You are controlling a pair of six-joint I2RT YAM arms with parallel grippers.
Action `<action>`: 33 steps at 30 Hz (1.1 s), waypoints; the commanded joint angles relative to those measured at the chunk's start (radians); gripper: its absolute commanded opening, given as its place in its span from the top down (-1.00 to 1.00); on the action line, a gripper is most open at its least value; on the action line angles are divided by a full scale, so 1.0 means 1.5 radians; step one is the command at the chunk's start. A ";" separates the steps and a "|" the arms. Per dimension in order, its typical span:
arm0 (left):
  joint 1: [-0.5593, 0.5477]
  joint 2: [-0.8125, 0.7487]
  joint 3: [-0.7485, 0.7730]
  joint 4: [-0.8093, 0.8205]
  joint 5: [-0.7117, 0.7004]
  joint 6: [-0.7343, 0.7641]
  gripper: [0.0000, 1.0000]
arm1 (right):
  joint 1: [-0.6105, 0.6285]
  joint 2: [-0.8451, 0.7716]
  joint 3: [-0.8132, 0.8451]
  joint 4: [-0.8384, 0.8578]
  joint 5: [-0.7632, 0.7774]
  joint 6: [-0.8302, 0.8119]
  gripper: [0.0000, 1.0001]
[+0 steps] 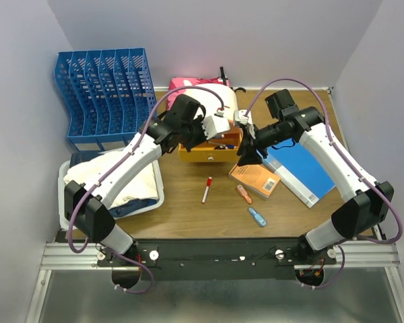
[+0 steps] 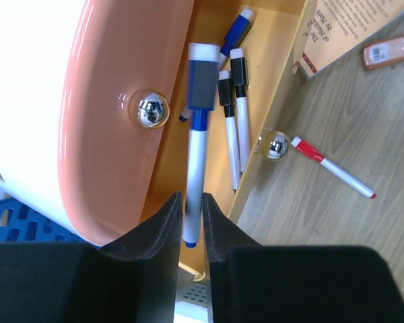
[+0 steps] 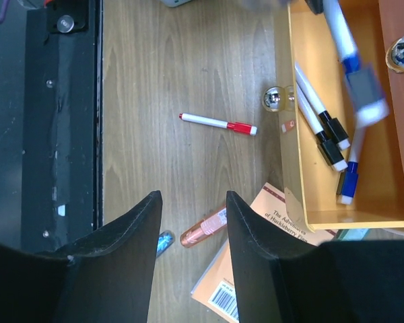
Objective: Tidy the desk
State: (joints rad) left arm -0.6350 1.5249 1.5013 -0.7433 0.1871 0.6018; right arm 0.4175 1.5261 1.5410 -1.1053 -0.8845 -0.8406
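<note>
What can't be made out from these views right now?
- Left wrist view: blue marker in left gripper is motion-blurred; gripped or loose, cannot tell.
- Top view: small blue item is too small to identify; in the right wrist view the right gripper hides most of it.
- Top view: pink thing at the back is mostly covered by the arms.

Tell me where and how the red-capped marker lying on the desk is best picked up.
Grip the red-capped marker on its white barrel near the middle, coming straight down from above with the jaws set across its length. It lies flat on the desk, slim and round, with bare wood on both long sides, so there is probably room there. A sideways approach would likely just roll it.
</note>
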 commanded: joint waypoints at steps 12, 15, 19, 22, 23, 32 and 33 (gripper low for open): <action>0.004 -0.094 -0.048 0.124 -0.120 -0.174 -0.65 | 0.073 0.061 -0.025 -0.161 -0.032 -0.413 -0.27; 0.005 -0.179 -0.124 0.178 -0.175 -0.246 -0.97 | 0.101 0.075 -0.038 -0.149 -0.022 -0.473 -0.35; 0.010 -0.287 -0.219 0.218 -0.203 -0.346 -0.97 | 0.162 0.110 -0.033 -0.107 0.027 -0.466 -0.35; 0.014 -0.367 -0.286 0.217 -0.228 -0.429 -0.97 | 0.208 0.134 -0.036 -0.053 0.074 -0.438 -0.34; 0.014 -0.402 -0.315 0.215 -0.233 -0.450 -0.97 | 0.229 0.140 -0.037 -0.024 0.098 -0.431 -0.34; 0.015 -0.590 -0.465 0.192 -0.288 -0.597 -0.97 | 0.296 0.220 -0.050 0.083 0.223 -0.400 -0.18; 0.015 -0.600 -0.471 0.188 -0.291 -0.603 -0.97 | 0.301 0.230 -0.055 0.107 0.233 -0.392 -0.16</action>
State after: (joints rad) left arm -0.6163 0.7139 0.8497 -0.4583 -0.1860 -0.1757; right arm 0.8242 1.8133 1.4841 -1.0668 -0.6697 -1.4517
